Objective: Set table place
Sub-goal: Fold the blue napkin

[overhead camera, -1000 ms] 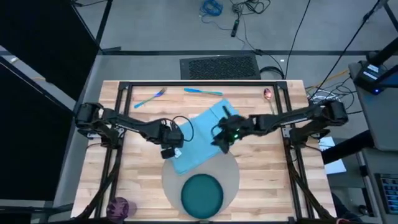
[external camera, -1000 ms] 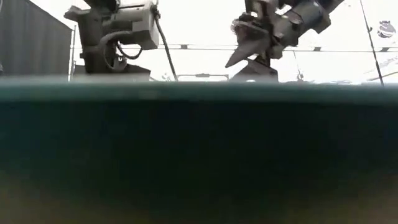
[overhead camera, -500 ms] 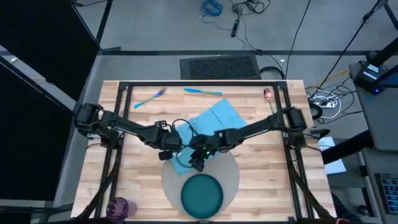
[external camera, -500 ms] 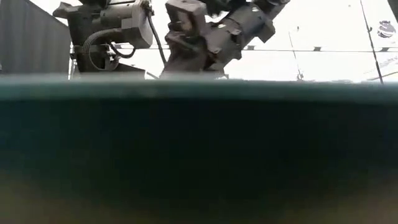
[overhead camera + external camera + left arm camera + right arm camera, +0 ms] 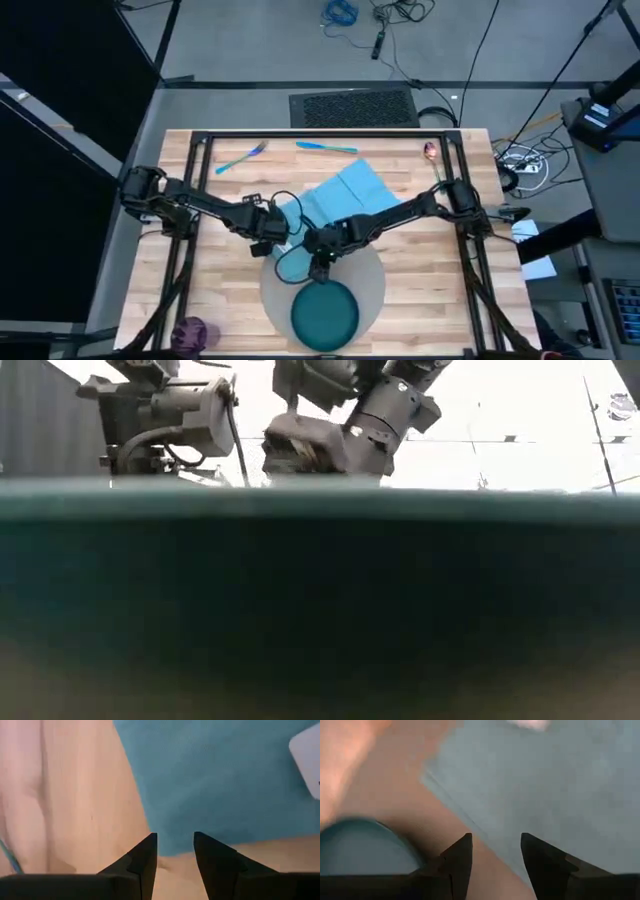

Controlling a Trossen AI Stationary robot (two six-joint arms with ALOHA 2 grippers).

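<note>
Right now both claws hang over the near end of the light blue cloth napkin (image 5: 335, 205), which lies slantwise on the light wooden butcher-block desk (image 5: 420, 290) with its lower corner overlapping the large round grey mat (image 5: 370, 275); the dark teal round plate (image 5: 324, 312) sits on that mat, just in front. The left claw (image 5: 175, 852) is narrowly parted right at the napkin's edge, where cloth meets wood. The right claw (image 5: 495, 851) is parted somewhat wider, above the cloth's border beside the plate. To do this step well, I judge each claw should pinch only the cloth at its hem, low enough to catch the fabric without scraping the wood, and both should lift evenly so the napkin does not bunch or drag the mat.
</note>
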